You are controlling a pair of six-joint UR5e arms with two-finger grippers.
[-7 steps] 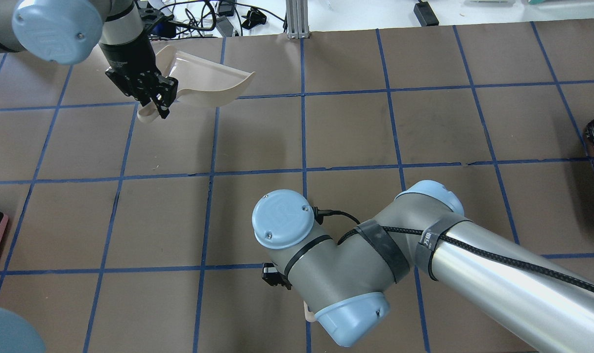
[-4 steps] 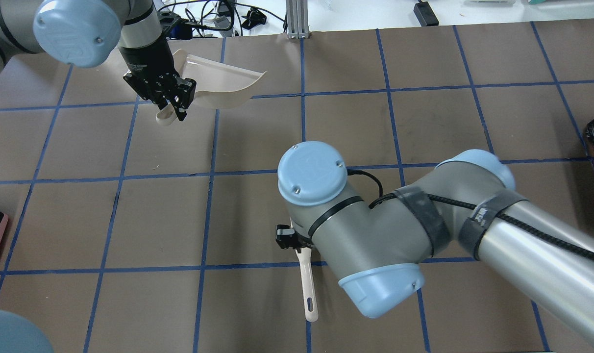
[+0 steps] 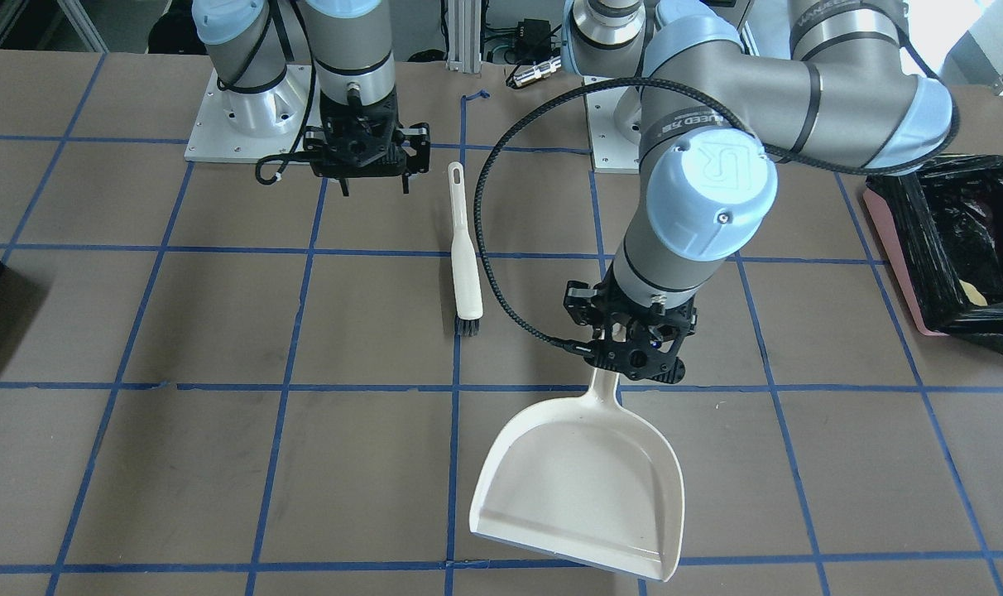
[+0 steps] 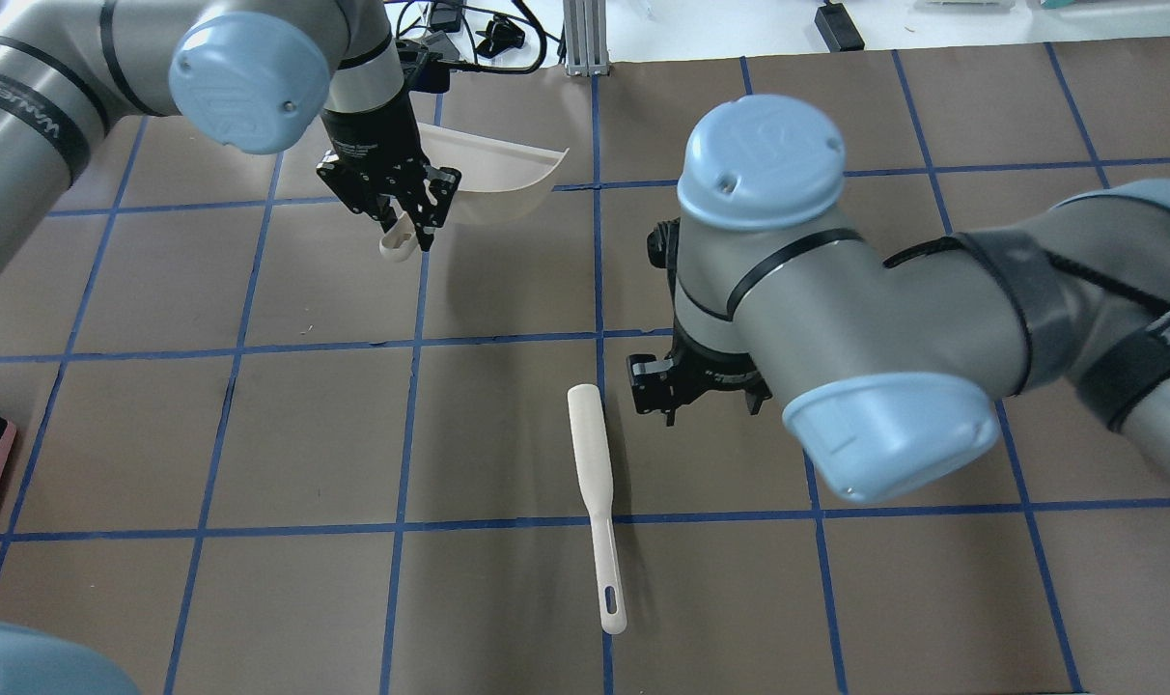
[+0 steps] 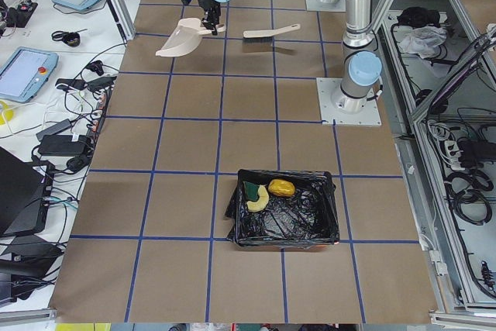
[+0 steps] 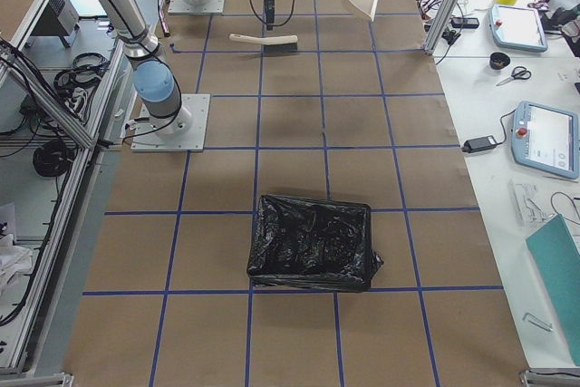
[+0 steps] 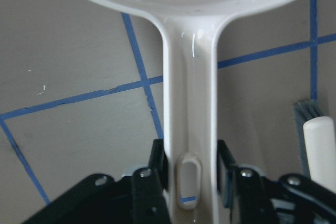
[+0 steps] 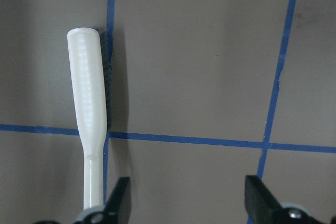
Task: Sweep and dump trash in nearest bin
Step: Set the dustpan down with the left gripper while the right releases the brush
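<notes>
Brown paper gridded with blue tape is covering the table (image 4: 305,434). "WANLEED" is showing on a black strap (image 4: 27,97) around the left arm. Left gripper (image 3: 630,367) is pinching the handle of the white dustpan (image 3: 584,488). Right gripper (image 8: 190,200) is hanging with jaws spread beside the brush (image 4: 590,463) lying flat. Exterior left alone is showing all the trash (image 5: 279,188) sitting inside the bin (image 5: 329,218).

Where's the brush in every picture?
Front-facing: brush upper middle.
Overhead: brush lower middle.
Left side: brush top, right of dustpan.
Right side: brush top, left of dustpan.
Left wrist: brush bottom right edge.
Right wrist: brush left side.
Landmark: blue tape line under it.
</notes>
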